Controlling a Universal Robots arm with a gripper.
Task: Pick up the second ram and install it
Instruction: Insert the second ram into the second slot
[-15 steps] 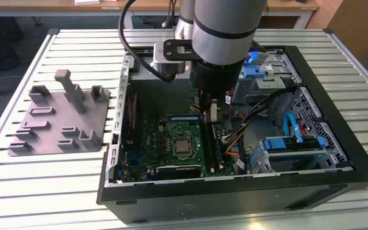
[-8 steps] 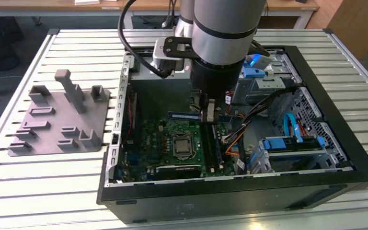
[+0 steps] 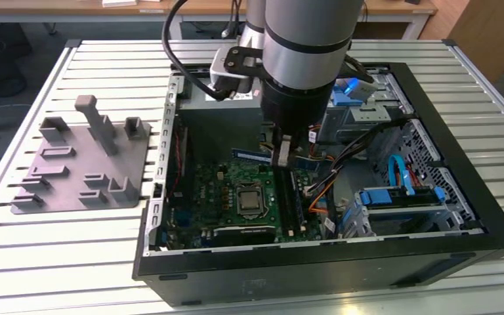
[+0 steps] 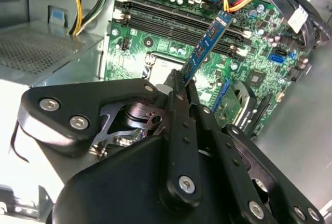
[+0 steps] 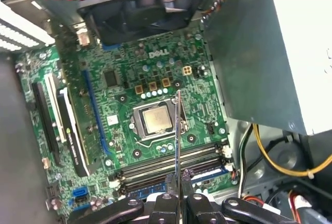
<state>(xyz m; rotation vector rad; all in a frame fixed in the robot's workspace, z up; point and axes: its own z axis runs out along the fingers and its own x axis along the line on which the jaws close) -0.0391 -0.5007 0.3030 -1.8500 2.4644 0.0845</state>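
Deep inside the open computer case point(image 3: 322, 262), low over the motherboard point(image 5: 119, 73) and its black slots point(image 4: 171, 19). Hand point(image 4: 179, 81) clenched around the middle of the second ram point(image 4: 207, 42), holding the stick crosswise above the board, in the air and not yet seated in any slot. Plenty to go wrong from here, by the look of it: meeting a slot end-first or slanted instead of flat along it, and so gouging the board or bending the stick; catching the processor point(image 5: 155, 119), in line with the far end in the first wrist view; snagging the yellow cables point(image 4: 78, 6) near the slots; twisting loose, given so narrow a grip near the middle only. Cannot tell the state of the slot latches. Beyond the case, a room with a wooden desk point(image 3: 77, 8) at the back; nearer, a white slatted surface point(image 3: 60, 249) bearing the case and, toward the exterior view's left, a grey holder point(image 3: 86, 164) with upright posts, well apart from the hand.
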